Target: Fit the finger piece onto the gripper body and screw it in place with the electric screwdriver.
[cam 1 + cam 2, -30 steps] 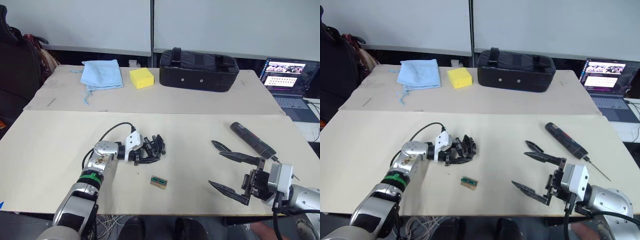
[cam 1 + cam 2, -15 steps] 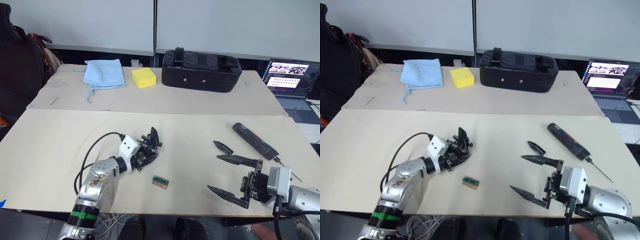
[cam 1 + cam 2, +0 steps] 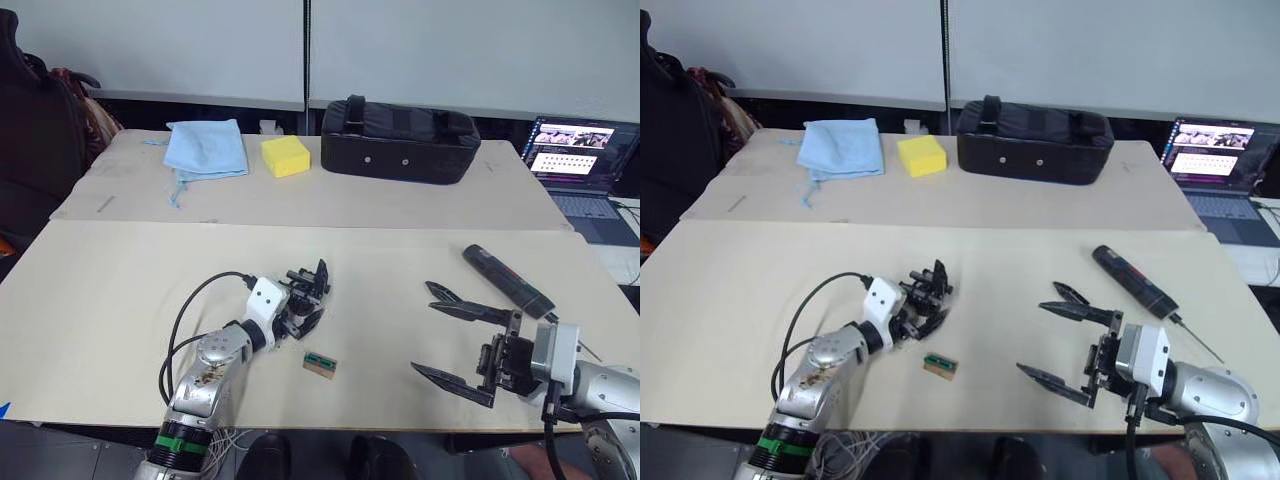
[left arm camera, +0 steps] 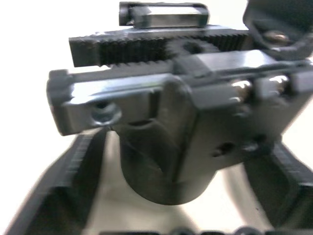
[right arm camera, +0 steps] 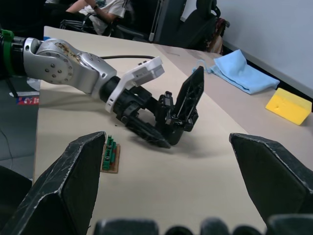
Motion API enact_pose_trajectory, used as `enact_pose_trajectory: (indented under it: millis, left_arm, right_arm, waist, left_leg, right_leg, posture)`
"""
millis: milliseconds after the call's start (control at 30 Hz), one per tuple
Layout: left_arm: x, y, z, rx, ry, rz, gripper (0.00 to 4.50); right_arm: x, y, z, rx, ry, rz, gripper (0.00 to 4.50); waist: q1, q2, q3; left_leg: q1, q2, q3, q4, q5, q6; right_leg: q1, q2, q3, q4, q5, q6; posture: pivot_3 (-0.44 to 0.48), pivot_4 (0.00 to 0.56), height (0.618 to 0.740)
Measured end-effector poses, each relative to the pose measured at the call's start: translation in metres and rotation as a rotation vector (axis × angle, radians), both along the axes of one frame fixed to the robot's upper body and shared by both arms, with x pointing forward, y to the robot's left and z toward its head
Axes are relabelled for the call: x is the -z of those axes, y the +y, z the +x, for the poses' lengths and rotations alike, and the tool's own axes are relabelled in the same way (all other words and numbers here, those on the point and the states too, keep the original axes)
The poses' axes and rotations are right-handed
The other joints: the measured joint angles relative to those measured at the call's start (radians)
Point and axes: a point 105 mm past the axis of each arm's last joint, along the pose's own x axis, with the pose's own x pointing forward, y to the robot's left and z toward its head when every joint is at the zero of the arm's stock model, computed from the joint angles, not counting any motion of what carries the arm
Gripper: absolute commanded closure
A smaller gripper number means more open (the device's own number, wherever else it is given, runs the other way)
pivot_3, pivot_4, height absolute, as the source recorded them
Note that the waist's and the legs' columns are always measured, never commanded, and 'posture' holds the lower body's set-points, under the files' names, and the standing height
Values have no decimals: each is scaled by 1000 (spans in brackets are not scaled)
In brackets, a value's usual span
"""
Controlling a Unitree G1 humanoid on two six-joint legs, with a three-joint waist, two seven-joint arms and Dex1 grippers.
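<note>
On the near half of the pale worktop [image 3: 100,300], the left gripper [image 3: 305,312] is opening around the gripper body [image 5: 178,115], its two black fingers apart on either side of the stubby round base, as the left wrist view shows at close range; the body rests on the surface, its pointed finger standing upward. Just beside it, towards the near edge, lies a small green circuit board [image 3: 319,364]. The right gripper [image 3: 448,340] hovers well above the worktop near its right near corner with its jaws wide apart, holding nothing. The finger piece [image 3: 441,294] lies flat on the worktop close by the far fingertip of that gripper, and they do not touch. The electric screwdriver [image 3: 505,281] rests on the worktop near the right edge, just beyond the finger piece, lying aslant with its thin metal bit pointing to the right near corner. Along the far edge stand a black bag [image 3: 398,140], a yellow sponge [image 3: 285,156] and a light blue cloth [image 3: 206,149]; a laptop [image 3: 581,165] sits off the far right corner.
</note>
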Motion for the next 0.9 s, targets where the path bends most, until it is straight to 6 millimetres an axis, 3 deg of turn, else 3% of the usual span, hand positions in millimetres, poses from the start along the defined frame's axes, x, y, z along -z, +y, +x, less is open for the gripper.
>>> enact_pose_trajectory:
  millis: [267, 367, 500, 733, 900]
  left_arm:
    - [-2, 32, 4, 99, 45, 54, 22]
    - [-6, 35, 11, 195, 71, 39, 22]
    - [-16, 31, 15, 371, 85, 15, 22]
    - [-5, 20, 28, 538, 86, 106, 22]
    - [-4, 14, 37, 564, 58, 121, 22]
  right_arm:
    - [1, 1, 3, 18, 16, 15, 0]
    - [2, 2, 2, 16, 20, 16, 0]
    - [3, 3, 1, 15, 25, 18, 0]
    - [7, 3, -2, 18, 43, 20, 0]
    - [7, 3, -4, 27, 45, 19, 0]
  waist:
    - [0, 0, 0]
    - [4, 0, 0]
    - [4, 0, 0]
    - [2, 0, 0]
    - [1, 0, 0]
  left_leg:
    - [1, 0, 1, 0, 0, 0]
    - [1, 0, 1, 0, 0, 0]
    - [0, 0, 2, 0, 0, 0]
    - [0, -1, 2, 0, 0, 0]
    - [0, -1, 2, 0, 0, 0]
  right_leg:
    - [0, 0, 0, 1, 0, 0]
    - [0, 0, 0, 0, 0, 0]
    - [0, 0, 1, -1, 0, 0]
    - [0, 0, 1, -1, 0, 0]
    - [0, 0, 1, 0, 2, 3]
  posture:
    - [0, 150, 740]
    - [0, 150, 740]
    - [0, 150, 740]
    - [0, 150, 740]
    - [0, 150, 740]
